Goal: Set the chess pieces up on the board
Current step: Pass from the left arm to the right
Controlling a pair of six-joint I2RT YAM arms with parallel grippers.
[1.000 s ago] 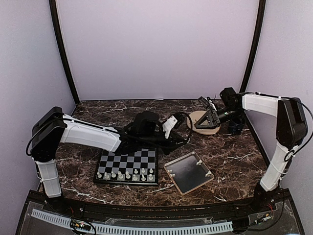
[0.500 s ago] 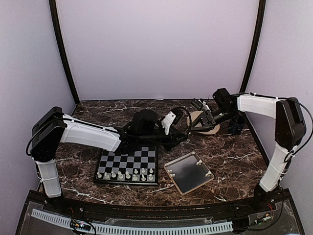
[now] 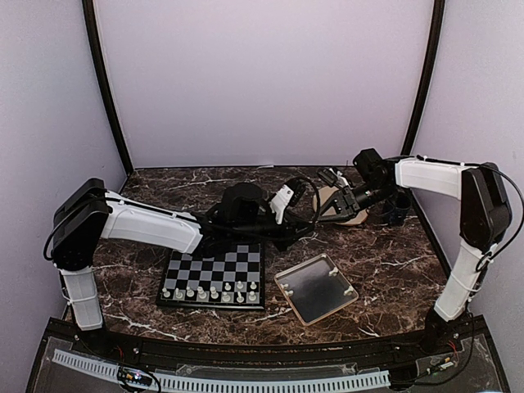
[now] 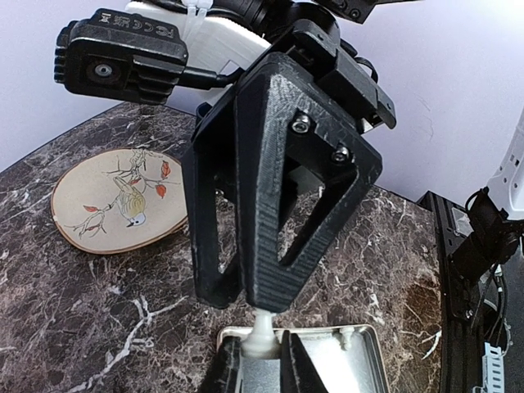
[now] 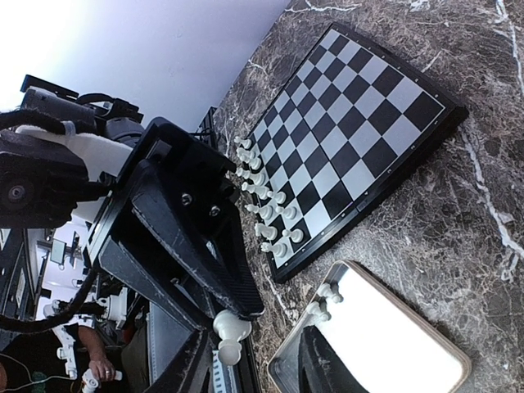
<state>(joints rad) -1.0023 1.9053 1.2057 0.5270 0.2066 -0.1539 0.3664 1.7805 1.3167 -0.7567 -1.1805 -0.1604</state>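
Both arms meet in mid-air. The left gripper (image 4: 260,368) is pinched tight on a small cream plastic chess piece (image 4: 262,334), held at its fingertips. The right gripper (image 5: 254,360) stands partly open, one finger on either side of that piece, with no grip visible. On the dark marbled table (image 3: 393,254) nearby lies a square metal tray with a pale rim (image 3: 315,288), with a few cream figures at its edges. Left of the tray, the flat black-and-grey checkered board (image 3: 217,264) carries cream pieces (image 3: 209,291) lined along its near edge. A round beige plate painted with a bird (image 4: 115,201) lies farther back.
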